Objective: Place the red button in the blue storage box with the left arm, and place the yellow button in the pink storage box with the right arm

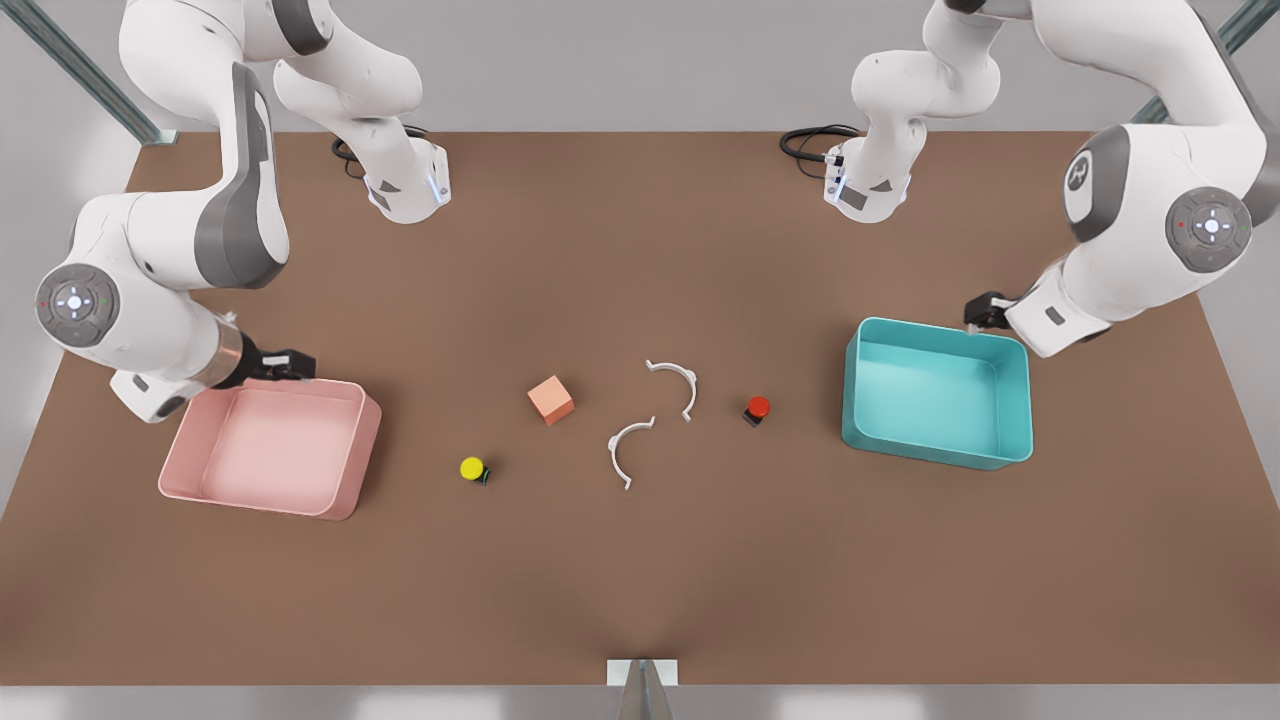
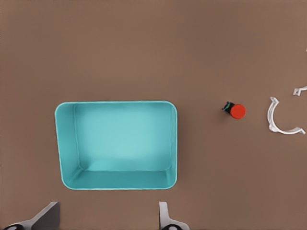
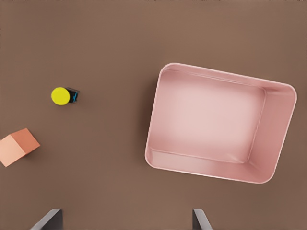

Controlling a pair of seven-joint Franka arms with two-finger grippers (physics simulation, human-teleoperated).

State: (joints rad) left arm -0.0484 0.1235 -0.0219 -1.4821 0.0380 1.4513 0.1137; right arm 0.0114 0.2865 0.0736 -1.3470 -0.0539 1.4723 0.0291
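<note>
The red button [image 1: 757, 408] lies on the brown table, a short way to the front view's left of the teal-blue storage box [image 1: 1012, 405]. My left gripper [image 1: 985, 311] hovers open over that box's far rim; its wrist view holds the blue box [image 2: 67, 143], the red button [image 2: 236, 110] and the open gripper [image 2: 108, 206]. The yellow button [image 1: 473, 468] lies to the front view's right of the pink storage box [image 1: 345, 480]. My right gripper [image 1: 289, 364] hangs open above the far edge of the pink box [image 3: 278, 134], well apart from the yellow button [image 3: 61, 96].
A salmon-orange cube [image 1: 551, 399] sits between the two buttons. Two white curved clips [image 1: 676, 384] [image 1: 624, 450] lie mid-table near the red button. Black cables [image 1: 808, 142] trail by the arm bases at the back.
</note>
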